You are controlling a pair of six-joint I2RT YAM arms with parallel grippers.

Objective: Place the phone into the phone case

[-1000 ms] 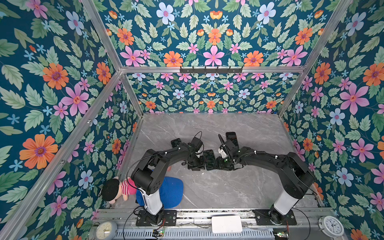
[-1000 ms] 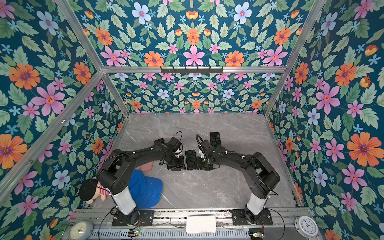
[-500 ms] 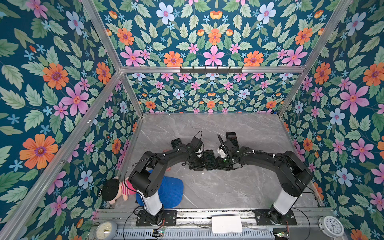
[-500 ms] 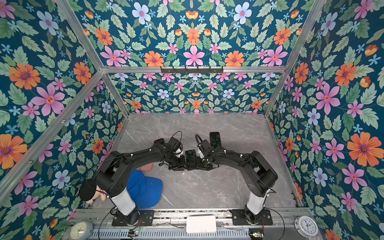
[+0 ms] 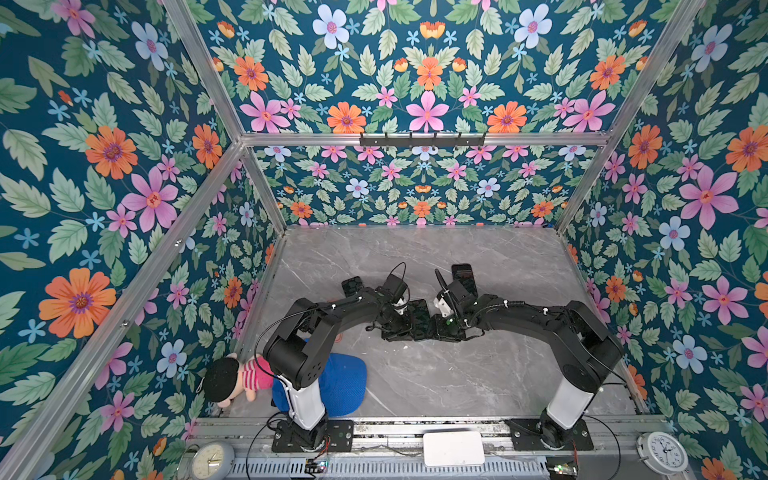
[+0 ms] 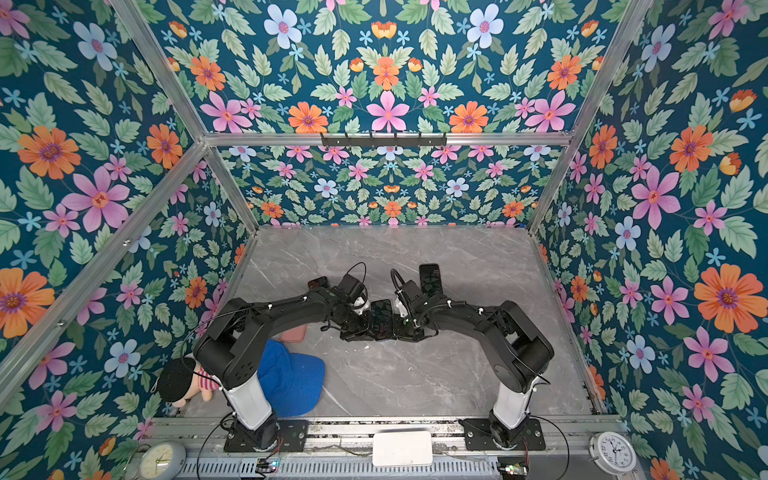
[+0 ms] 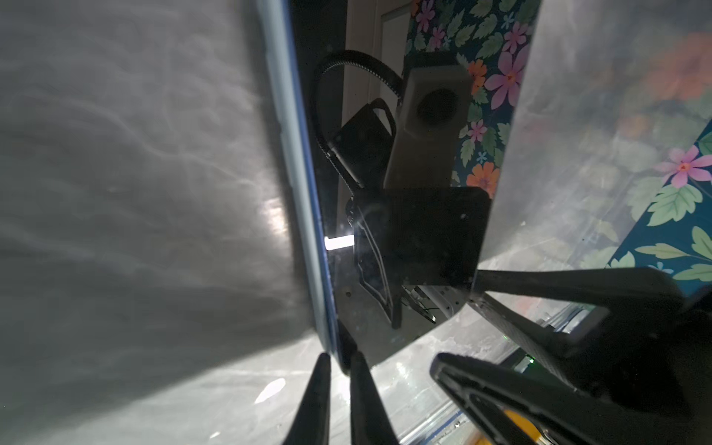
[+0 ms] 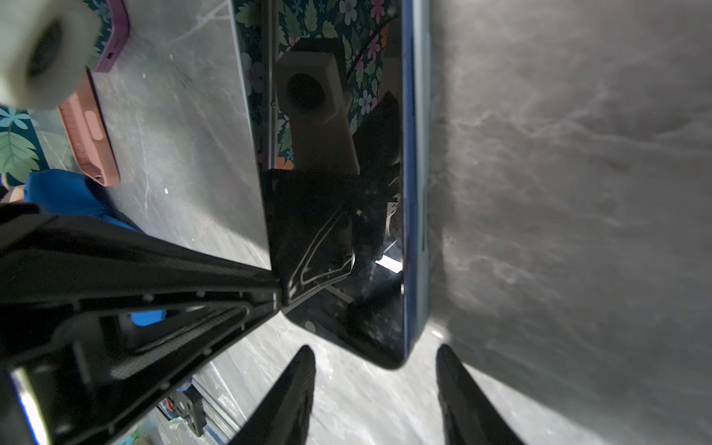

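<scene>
The phone [image 5: 417, 318] is a dark slab with a blue rim, between the two arms at mid table in both top views. In the left wrist view I see the phone [image 7: 304, 200] edge on, one long side raised off the marble. My left gripper [image 7: 339, 356] is shut on its near corner, fingertips pinching the rim. In the right wrist view my right gripper [image 8: 375, 350] stands open, its fingers either side of the end of the phone [image 8: 346, 231] without touching it. A pink phone case [image 6: 294, 332] lies flat under the left arm.
A purple case [image 8: 111, 34] lies beyond the pink one. Two dark phone-shaped slabs [image 5: 463, 276] [image 5: 353, 286] lie behind the grippers. A blue cap [image 5: 340, 384] and a doll [image 5: 232, 380] sit at the front left. Flowered walls enclose the table.
My left gripper has slid right to the phone and its jaws have closed onto the phone's corner. The right arm and its open jaws have shifted a little left, towards the phone.
</scene>
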